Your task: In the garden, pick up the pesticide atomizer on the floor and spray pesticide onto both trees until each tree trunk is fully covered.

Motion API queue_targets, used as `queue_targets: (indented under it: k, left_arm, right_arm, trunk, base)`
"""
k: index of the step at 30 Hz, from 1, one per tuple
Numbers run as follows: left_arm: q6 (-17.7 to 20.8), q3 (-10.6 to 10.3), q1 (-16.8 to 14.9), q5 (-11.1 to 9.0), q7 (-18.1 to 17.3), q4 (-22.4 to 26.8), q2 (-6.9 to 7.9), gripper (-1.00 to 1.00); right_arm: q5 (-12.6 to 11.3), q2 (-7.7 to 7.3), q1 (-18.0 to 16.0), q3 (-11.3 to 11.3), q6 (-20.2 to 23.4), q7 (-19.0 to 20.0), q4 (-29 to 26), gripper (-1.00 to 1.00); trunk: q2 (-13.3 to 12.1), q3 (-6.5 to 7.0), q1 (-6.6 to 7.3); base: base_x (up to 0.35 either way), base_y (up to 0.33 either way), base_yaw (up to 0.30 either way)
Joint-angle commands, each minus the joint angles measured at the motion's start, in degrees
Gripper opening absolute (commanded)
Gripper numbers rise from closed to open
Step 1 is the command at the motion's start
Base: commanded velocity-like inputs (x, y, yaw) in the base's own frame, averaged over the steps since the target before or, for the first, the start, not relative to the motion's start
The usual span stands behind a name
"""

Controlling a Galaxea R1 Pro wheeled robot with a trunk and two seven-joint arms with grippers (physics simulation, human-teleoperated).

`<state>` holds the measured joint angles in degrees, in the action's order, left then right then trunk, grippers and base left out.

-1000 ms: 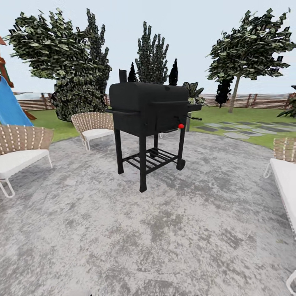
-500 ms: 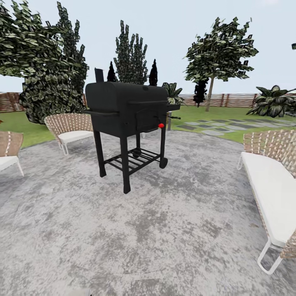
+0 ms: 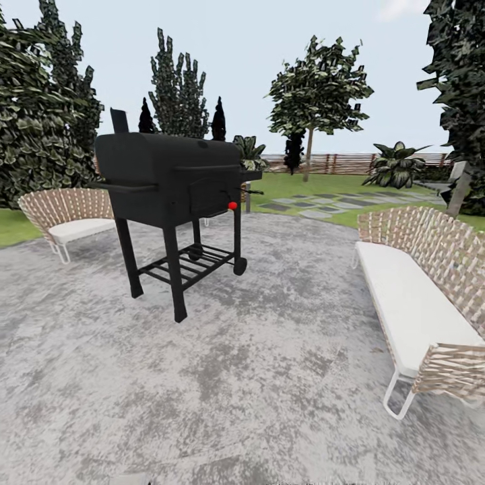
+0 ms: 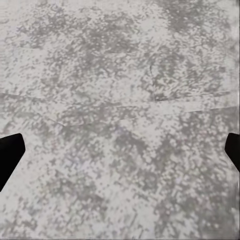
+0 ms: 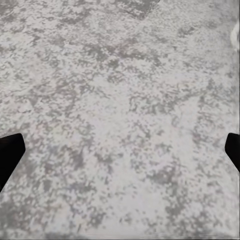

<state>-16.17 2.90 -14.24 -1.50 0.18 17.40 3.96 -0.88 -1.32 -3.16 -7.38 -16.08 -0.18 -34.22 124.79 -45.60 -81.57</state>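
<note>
Grey paving (image 3: 269, 377), black grill (image 3: 172, 178) ahead | both fingers wide apart, holding nothing | step: searching for the atomizer | next: drive toward lawn (image 3: 323, 185), tree (image 3: 310, 101).

A round patio of mottled grey paving (image 3: 269, 364) spreads across the foreground, with green lawn (image 3: 303, 183) beyond it. A black barrel grill (image 3: 168, 178) stands on the paving on four legs, two of them wheeled, with a slatted rack low between them. To its left a woven wicker chair with a white cushion (image 3: 67, 214) sits at the patio's edge. On the right a long wicker sofa with a white seat pad (image 3: 421, 303) rests on white tube legs. Grey stepping slabs (image 3: 337, 202) cross the lawn. Both wrist views show the same speckled grey paving (image 4: 120, 120).
</note>
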Motion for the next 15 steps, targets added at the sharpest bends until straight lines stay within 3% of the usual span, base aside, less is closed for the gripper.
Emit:
queue_targets:
  k: [1,15]
  left_arm:
    - [0.0,0.0,0.0,0.0,0.0,0.0,0.0,1.0]
    - [0.0,0.0,0.0,0.0,0.0,0.0,0.0,1.0]
  right_arm:
    - [0.0,0.0,0.0,0.0,0.0,0.0,0.0,1.0]
    - [0.0,-0.07,0.0,-0.1,0.1,0.1,-0.1,1.0]
  trunk:
    - [0.0,0.0,0.0]
    - [0.0,0.0,0.0]
  base:
    - [0.0,0.0,-0.3]
    - [0.0,0.0,-0.3]
